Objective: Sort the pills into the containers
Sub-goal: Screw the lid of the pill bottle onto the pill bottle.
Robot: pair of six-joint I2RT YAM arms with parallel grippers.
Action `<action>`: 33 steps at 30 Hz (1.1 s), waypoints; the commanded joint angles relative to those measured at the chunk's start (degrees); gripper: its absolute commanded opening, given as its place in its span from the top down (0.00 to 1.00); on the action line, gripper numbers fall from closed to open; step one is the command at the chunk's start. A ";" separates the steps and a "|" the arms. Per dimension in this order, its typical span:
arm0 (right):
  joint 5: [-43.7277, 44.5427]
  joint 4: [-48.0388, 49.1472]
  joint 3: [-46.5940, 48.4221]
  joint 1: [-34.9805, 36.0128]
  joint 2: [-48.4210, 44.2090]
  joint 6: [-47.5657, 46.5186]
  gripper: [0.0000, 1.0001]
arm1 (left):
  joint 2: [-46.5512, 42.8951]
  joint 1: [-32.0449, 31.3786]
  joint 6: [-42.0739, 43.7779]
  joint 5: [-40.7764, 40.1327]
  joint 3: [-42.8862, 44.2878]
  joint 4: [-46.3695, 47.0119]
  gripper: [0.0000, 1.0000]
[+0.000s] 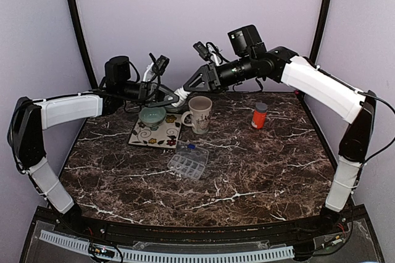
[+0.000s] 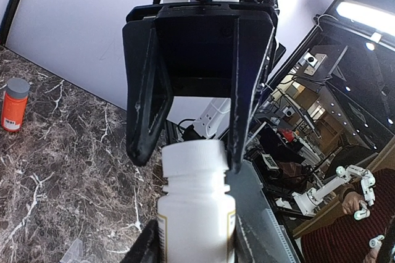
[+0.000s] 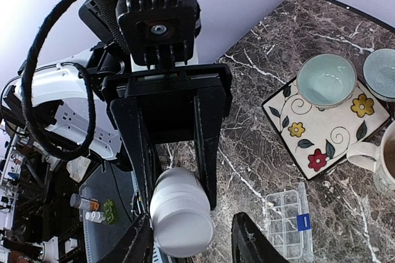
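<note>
Note your left tool (image 3: pixel 177 198) clenched on the bottle (image 2: pixel 196 226), holding it in mid-air over the bench (image 1: pixel 259 164) as an anchor, while your right tool (image 2: pixel 187 158) brackets the cap (image 3: pixel 182 226), jaws not yet tight, presumably to unscrew it.

Top view: fixed high behind the arm bases, angled down over the whole marble table (image 1: pixel 247 176) toward the back wall. Left wrist view: very close, looking along the white pill bottle (image 2: pixel 196 204), with an orange vial (image 2: pixel 13 105) far left. Right wrist view: close and tilted, facing the bottle's cap end, looking down on the floral plate (image 3: pixel 321 133), mug (image 3: pixel 379 158) and pill organizer (image 3: pixel 287 220). All three views share the bottle.
</note>
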 commanded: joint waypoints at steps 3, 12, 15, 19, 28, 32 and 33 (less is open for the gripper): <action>-1.59 2.55 0.73 -0.38 0.56 0.56 0.58 | 0.65 0.32 -1.61 1.64 1.63 3.54 1.00; -3.36 2.06 1.65 -0.28 1.57 0.40 0.76 | 1.21 0.35 -2.50 1.88 1.91 4.48 1.00; -3.53 2.01 1.90 -0.29 1.71 0.43 0.78 | 1.40 0.37 -2.63 1.94 2.07 4.82 1.00; -3.78 1.83 2.04 -0.28 2.01 0.38 0.78 | 1.57 0.33 -3.34 2.13 2.03 5.76 1.00; -4.18 2.07 1.69 -0.28 2.44 0.57 0.77 | 1.70 0.31 -7.42 3.01 1.40 10.89 1.00; -4.50 2.25 1.63 -0.28 2.54 0.66 0.77 | 1.75 0.34 -8.70 3.29 1.37 12.33 1.00; -4.43 2.26 1.61 -0.28 2.52 0.71 0.77 | 1.75 0.33 -9.04 3.30 1.37 12.87 1.00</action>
